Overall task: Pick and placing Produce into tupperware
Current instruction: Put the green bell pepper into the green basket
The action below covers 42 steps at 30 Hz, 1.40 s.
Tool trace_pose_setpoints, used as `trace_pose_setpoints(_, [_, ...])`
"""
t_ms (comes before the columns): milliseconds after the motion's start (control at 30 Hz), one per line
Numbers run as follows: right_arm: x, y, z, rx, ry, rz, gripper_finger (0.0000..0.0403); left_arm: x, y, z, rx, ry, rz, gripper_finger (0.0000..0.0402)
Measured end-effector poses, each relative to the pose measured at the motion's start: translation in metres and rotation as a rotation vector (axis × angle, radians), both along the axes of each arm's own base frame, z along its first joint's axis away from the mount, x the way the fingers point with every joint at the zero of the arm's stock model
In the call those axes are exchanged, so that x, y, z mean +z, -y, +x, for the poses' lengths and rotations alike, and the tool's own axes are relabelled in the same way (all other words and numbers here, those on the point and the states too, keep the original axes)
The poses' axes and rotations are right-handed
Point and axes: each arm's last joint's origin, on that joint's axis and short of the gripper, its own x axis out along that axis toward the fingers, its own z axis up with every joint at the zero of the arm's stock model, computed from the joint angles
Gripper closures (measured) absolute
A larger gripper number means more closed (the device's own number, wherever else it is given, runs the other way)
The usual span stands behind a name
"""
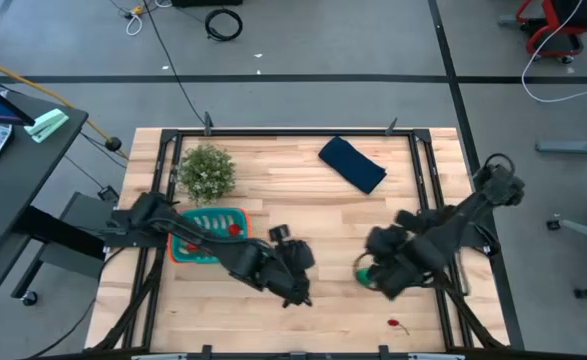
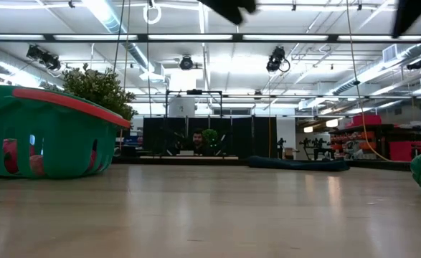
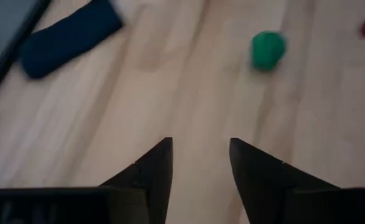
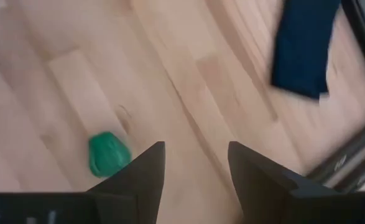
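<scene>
High view shows the small teal-green ribbed plastic tupperware with an orange edge point(image 1: 195, 249) near the tabletop's point(image 1: 303, 190) left side, red toy produce point(image 1: 234, 229) inside it. One green toy vegetable point(image 1: 365, 275) lies beside my right jaws point(image 1: 381, 282), which are parted and empty. A small red piece point(image 1: 397, 323) sits near the front edge. My left jaws point(image 1: 295, 292) hang mid-table, parted, holding nothing. A dark blue folded cloth point(image 1: 352, 164) and bushy grey-green plant point(image 1: 206, 171) sit farther back.

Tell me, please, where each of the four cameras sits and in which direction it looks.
High: overhead, straight down on table; both arms show.
Low: table height, level past tupperware into room; arms at top edge.
Left wrist: down past open left gripper at green produce.
Right wrist: past open right gripper.
Both wrists share green produce and blue cloth.
</scene>
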Motion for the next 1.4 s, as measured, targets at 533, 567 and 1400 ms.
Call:
trace_pose_setpoints(533, [-0.069, 0.0, -0.081, -0.108, 0.268, 0.401, 0.0236, -0.083, -0.003, 0.084, -0.388, 0.075, 0.019, 0.0184])
trace_pose_setpoints(567, [-0.074, 0.0, -0.081, -0.105, 0.269, 0.404, 0.0237, -0.086, -0.004, 0.086, -0.39, 0.077, 0.025, 0.0181])
trace_pose_setpoints(1400, [-0.116, -0.022, -0.065, -0.192, 0.276, 0.406, 0.0391, -0.109, -0.012, 0.114, -0.443, 0.246, -0.025, 0.0175])
